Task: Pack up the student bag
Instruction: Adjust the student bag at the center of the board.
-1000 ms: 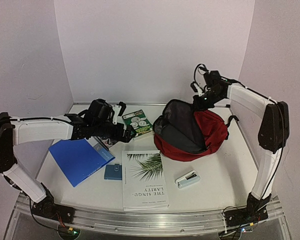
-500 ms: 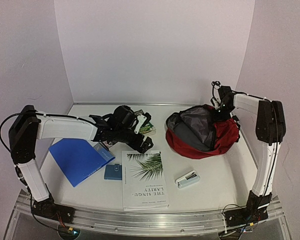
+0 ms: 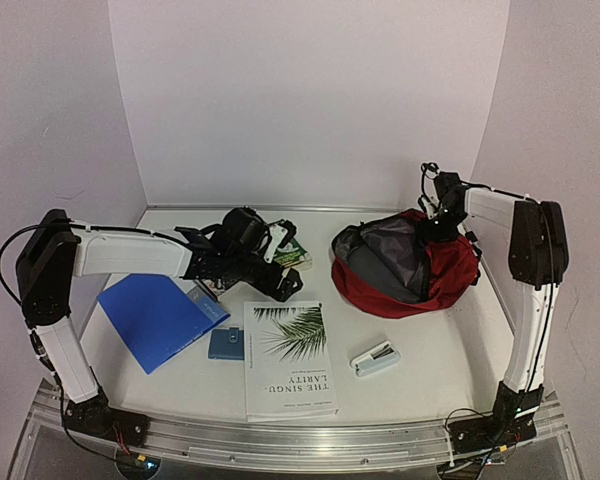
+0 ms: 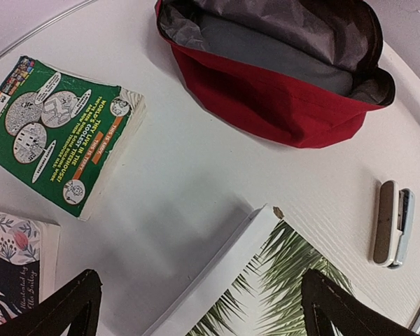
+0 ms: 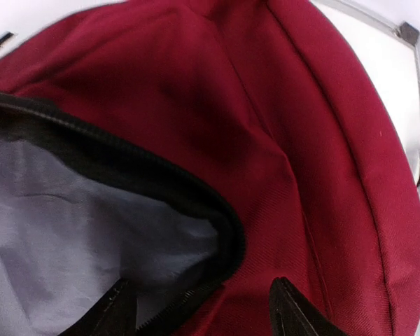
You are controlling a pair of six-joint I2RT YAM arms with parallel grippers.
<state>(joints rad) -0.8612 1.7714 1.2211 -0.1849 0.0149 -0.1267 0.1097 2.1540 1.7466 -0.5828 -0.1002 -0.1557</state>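
The student bag [image 3: 450, 270] is dark red and lies slumped at the right of the table, its mouth open toward the left and showing grey lining [image 3: 395, 250]. My right gripper [image 3: 443, 222] hangs at the bag's upper rim. In the right wrist view it [image 5: 203, 313] is open, with the black zipper rim [image 5: 126, 161] passing loosely between its fingers. My left gripper [image 3: 285, 282] is open and empty, low over the top edge of the palm-leaf book [image 4: 266, 294]. The bag [image 4: 266, 91] lies beyond it.
A green paperback [image 4: 63, 133] lies left of the bag, with a floral book [image 4: 14, 269] beside it. A blue folder [image 3: 160, 318], a small blue item [image 3: 226, 343] and a white stapler [image 3: 375, 358] lie on the table. Walls enclose the table on three sides.
The right gripper carried the bag's rim down and to the right, then opened; the bag slumped and shifted right. The left arm reached right, over the palm-leaf book's top edge.
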